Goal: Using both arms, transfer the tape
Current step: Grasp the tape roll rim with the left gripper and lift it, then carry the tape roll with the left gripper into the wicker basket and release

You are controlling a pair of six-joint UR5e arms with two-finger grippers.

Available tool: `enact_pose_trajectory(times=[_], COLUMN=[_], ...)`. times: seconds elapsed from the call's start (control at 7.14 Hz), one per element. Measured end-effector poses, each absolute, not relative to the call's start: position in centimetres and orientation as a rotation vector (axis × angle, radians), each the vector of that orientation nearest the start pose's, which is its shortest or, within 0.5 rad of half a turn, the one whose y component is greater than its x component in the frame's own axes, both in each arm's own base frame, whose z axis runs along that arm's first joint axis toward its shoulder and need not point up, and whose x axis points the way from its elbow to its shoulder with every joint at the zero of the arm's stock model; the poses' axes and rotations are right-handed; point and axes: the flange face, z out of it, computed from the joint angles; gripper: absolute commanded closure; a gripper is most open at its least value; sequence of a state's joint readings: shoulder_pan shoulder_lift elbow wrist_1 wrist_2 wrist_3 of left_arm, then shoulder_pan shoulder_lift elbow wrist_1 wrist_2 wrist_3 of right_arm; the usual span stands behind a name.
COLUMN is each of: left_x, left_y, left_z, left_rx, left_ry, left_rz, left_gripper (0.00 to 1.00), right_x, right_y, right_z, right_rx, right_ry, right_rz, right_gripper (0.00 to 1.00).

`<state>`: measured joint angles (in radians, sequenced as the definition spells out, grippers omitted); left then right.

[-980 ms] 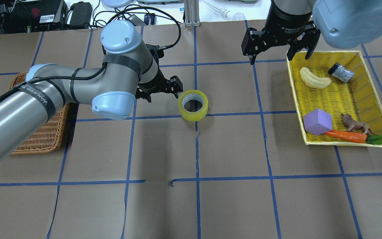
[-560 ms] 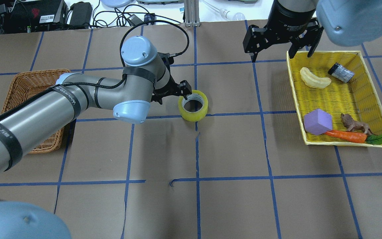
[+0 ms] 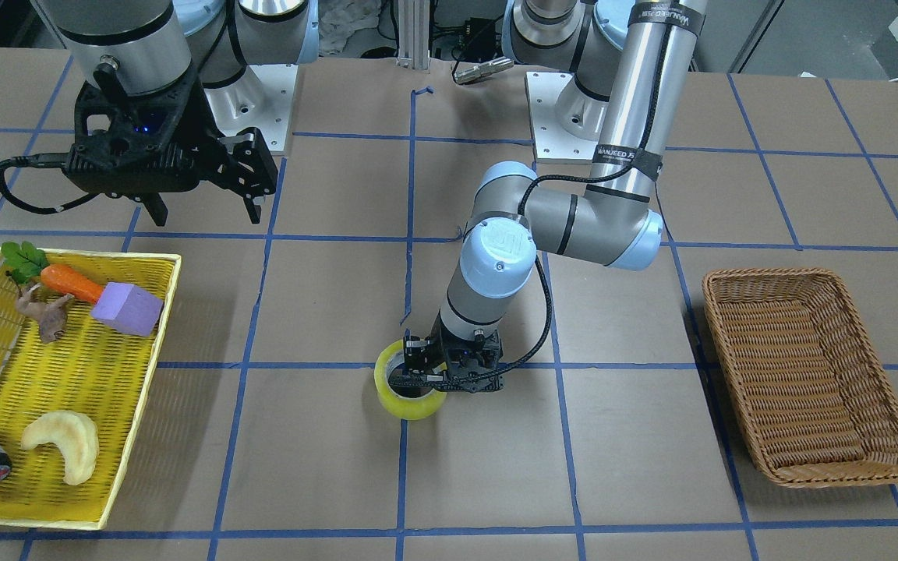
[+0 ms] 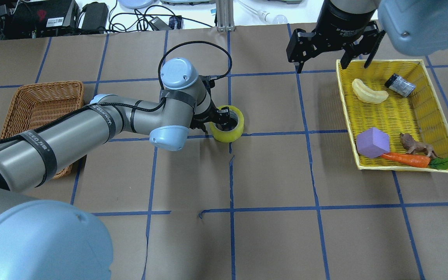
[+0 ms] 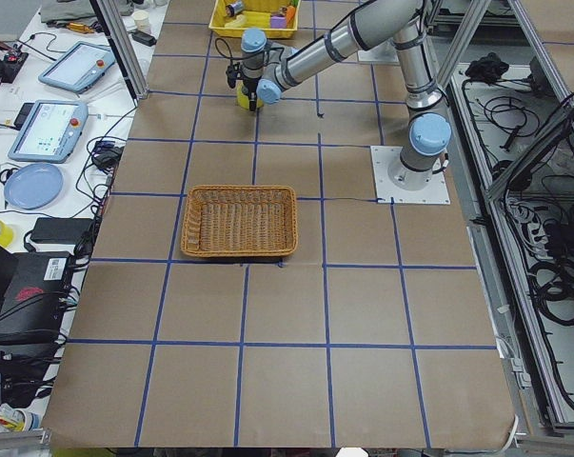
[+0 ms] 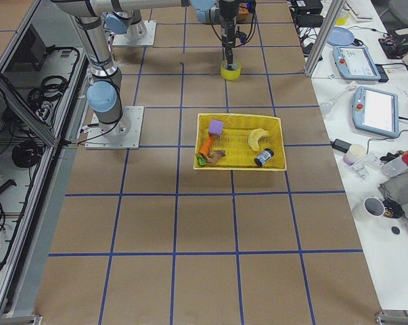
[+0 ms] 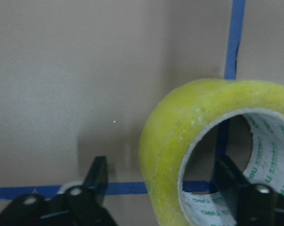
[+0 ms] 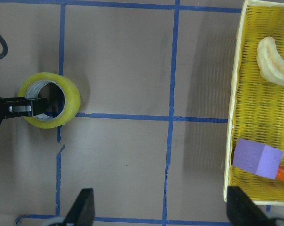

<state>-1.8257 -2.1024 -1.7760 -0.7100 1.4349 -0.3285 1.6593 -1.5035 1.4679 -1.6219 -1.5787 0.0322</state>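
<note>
The yellow tape roll (image 4: 235, 131) stands flat on the table's middle, also in the front view (image 3: 408, 406) and the right wrist view (image 8: 72, 92). My left gripper (image 4: 215, 125) is open and low at the roll's left side. In the left wrist view its fingers (image 7: 95, 181) straddle the roll's wall (image 7: 170, 132), one outside and one in the hole, with a gap showing. My right gripper (image 4: 331, 66) is open and empty, held high above the table beside the yellow tray's far left corner, also in the front view (image 3: 206, 212).
A brown wicker basket (image 4: 33, 105) sits at the left. A yellow tray (image 4: 344, 101) at the right holds a banana (image 4: 368, 93), a grey cylinder (image 4: 400, 84), a purple block (image 4: 372, 142), a carrot (image 4: 406, 158) and a toy lion (image 4: 416, 147).
My left arm has swung right and come down on the tape, so one finger now sits inside the roll's hole. My right gripper drifted slightly right and stayed open.
</note>
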Motion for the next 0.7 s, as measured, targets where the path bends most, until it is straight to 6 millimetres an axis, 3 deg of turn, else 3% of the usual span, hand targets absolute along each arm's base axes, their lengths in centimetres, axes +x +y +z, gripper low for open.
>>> enact_pose_trajectory(times=[0.28,0.56,0.7], left_x=[-29.4,-26.0,-23.7], left_y=[-56.0,-57.1,-58.0], left_z=[19.1,21.6,24.1], left_rx=[-0.015,0.092,0.065], left_ry=[3.285,3.181,3.155], left_rz=[-0.161,-0.165,-0.148], left_gripper=[1.0,1.0,1.0], right_x=[17.9,18.0,17.9], right_y=[-51.4,-51.4,-51.4], right_z=[51.0,51.0,51.1], right_rx=[-0.09,-0.091,-0.091], right_ry=[3.14,3.141,3.141], right_rz=[-0.138,-0.137,-0.137], right_gripper=[0.0,0.0,0.0])
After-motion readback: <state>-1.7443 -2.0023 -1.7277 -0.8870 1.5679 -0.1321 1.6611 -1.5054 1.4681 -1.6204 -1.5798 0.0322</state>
